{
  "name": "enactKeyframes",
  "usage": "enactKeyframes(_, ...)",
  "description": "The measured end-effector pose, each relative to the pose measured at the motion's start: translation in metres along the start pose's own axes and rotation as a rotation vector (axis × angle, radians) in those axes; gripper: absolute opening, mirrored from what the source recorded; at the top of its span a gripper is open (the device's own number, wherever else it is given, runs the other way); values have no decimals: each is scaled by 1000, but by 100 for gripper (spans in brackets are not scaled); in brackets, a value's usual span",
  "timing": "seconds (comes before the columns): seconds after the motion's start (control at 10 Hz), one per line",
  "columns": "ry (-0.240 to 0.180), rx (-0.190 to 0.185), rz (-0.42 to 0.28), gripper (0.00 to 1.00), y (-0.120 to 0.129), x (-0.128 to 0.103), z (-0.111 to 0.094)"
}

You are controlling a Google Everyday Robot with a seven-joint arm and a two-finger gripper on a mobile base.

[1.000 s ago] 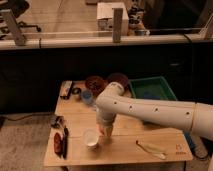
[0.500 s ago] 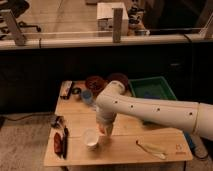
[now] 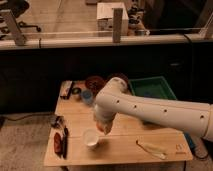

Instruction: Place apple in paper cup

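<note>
Carrying no apple at the tip of the gripper (image 3: 104, 127), with the jaws shut, taking the orange-red patch showing there for part of the gripper. Hovering just beside the paper cup (image 3: 91, 137), slightly above and to its right in the camera view, not yet squarely over the rim. Reaching in from the right edge on the long white arm (image 3: 155, 114), hiding much of the middle of the bench.

Counting the pick as not done, seeing no fruit up off the wood. Counting the placement as not done, seeing only white inside the cup, as far as can be told, and finding it upright near the front edge. Leaving, on this reading, the pick itself, a shift to centre over the rim, a lowering, a parting of the jaws, and a withdrawal without tipping so light a cup.

Ignoring the rest as bystanders: the small blue cup (image 3: 87, 96) and the dark bowl (image 3: 94, 82) towards the back, the green bin (image 3: 152, 87) at the back right, the dark red item (image 3: 58, 143) by the front left edge, and the pale flat thing (image 3: 151, 149) at the front right, none of them touching the white cup.
</note>
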Motion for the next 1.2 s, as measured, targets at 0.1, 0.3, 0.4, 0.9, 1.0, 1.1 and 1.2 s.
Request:
enactKeyframes(0.1, -13, 11, -48, 0, -5, -12, -5)
enactKeyframes(0.3, -38, 9, -130, 0, -14, -36, -4)
enactKeyframes(0.4, -52, 3, -184, 0, -19, -49, -2)
enactKeyframes(0.9, -78, -20, -225, 37, -19, -60, 3)
enactKeyframes(1.0, -80, -22, -223, 50, -18, -59, 3)
enactKeyframes(1.1, -82, -23, -222, 59, -17, -59, 4)
enactKeyframes(1.2, -83, -24, -221, 69, -16, -58, 4)
